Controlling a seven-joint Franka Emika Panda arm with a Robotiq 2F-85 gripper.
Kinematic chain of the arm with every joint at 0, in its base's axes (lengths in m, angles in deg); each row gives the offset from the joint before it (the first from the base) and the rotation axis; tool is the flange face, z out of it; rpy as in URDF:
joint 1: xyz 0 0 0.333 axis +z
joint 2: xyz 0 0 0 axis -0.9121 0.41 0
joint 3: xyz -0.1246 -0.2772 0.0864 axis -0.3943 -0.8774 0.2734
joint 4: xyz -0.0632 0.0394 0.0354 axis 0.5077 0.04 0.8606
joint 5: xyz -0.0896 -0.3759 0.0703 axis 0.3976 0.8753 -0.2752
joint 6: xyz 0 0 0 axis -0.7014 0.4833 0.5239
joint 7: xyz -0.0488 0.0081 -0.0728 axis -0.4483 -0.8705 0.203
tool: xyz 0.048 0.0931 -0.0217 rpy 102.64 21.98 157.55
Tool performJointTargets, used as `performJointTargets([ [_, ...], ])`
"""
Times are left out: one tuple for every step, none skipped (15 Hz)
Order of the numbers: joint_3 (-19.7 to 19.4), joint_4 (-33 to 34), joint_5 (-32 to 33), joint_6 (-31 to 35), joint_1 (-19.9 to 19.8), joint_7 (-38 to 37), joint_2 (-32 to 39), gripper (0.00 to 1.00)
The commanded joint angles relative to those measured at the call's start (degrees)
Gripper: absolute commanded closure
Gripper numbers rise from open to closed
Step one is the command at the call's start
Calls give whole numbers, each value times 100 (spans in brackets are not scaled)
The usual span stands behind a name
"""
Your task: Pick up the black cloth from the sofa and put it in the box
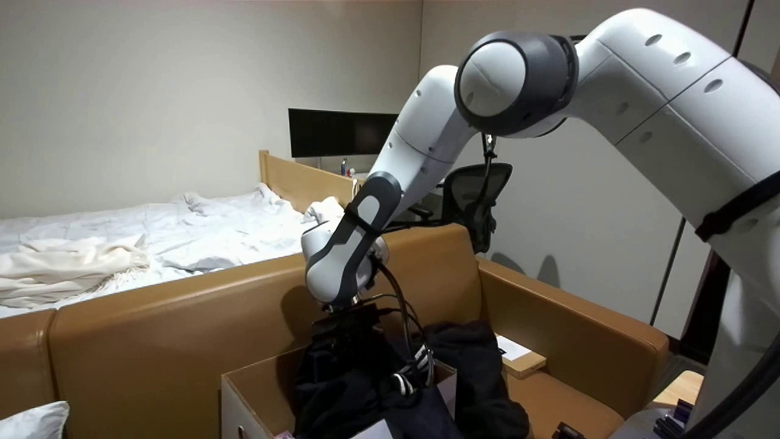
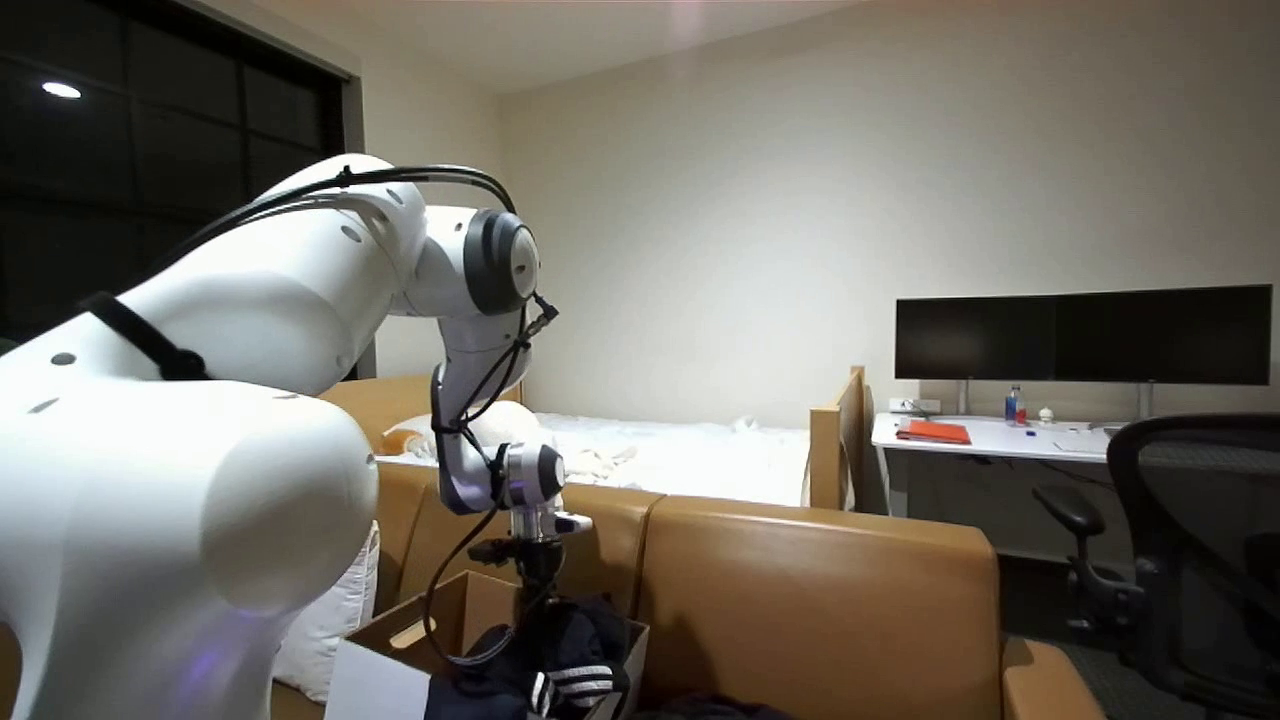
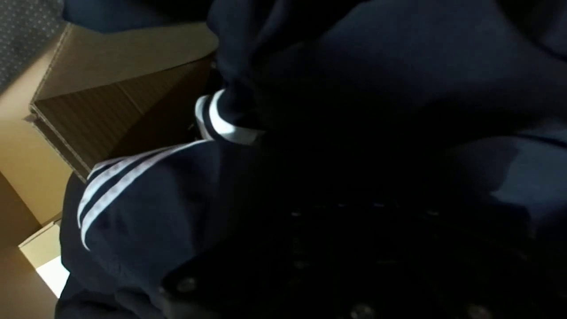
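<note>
The black cloth [image 1: 481, 366], a dark garment with white stripes, lies bunched over and inside the box [image 1: 237, 402] and spills across its side onto the seat of the tan-brown sofa [image 1: 183, 341]. Straight down over the box's opening points my gripper [image 2: 540, 580]; its fingertips are lost against the dark fabric. Cloth gathers up around the shut jaws, which appear to have hold of it. In the wrist view, striped fabric [image 3: 146, 217] drapes over the cardboard edge, and the gripper [image 3: 354, 208] is nearly black. Part of the box's inside shows in both exterior views.
A flat carton with a white label [image 1: 521, 361] lies on the seat beside the sofa arm [image 1: 573, 299]. The sofa's back stands close behind my wrist. A white pillow [image 2: 335, 620] leans beyond the box. Behind the sofa is a bed with white bedding [image 1: 207, 231].
</note>
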Motion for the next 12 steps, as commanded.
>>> performJointTargets([
  [-99,850,-377,-827,-35,492,816,100],
  [-126,968,-406,-977,-32,552,918,100],
  [-151,1060,-417,-1065,-20,571,986,100],
  [-172,1146,-422,-1128,-9,580,1046,100],
  [-202,1221,-419,-1150,-22,597,1085,100],
  [-221,1257,-416,-1165,-23,609,1100,100],
  [-246,1259,-398,-1141,-6,592,1089,100],
  [-273,1299,-385,-1120,-10,593,1108,100],
  [-309,1274,-357,-1097,22,545,1079,100],
  [-339,1282,-342,-1163,48,520,1066,100],
  [-380,1279,-313,-1193,89,472,1058,74],
  [-384,1261,-311,-1179,91,480,1042,73],
])
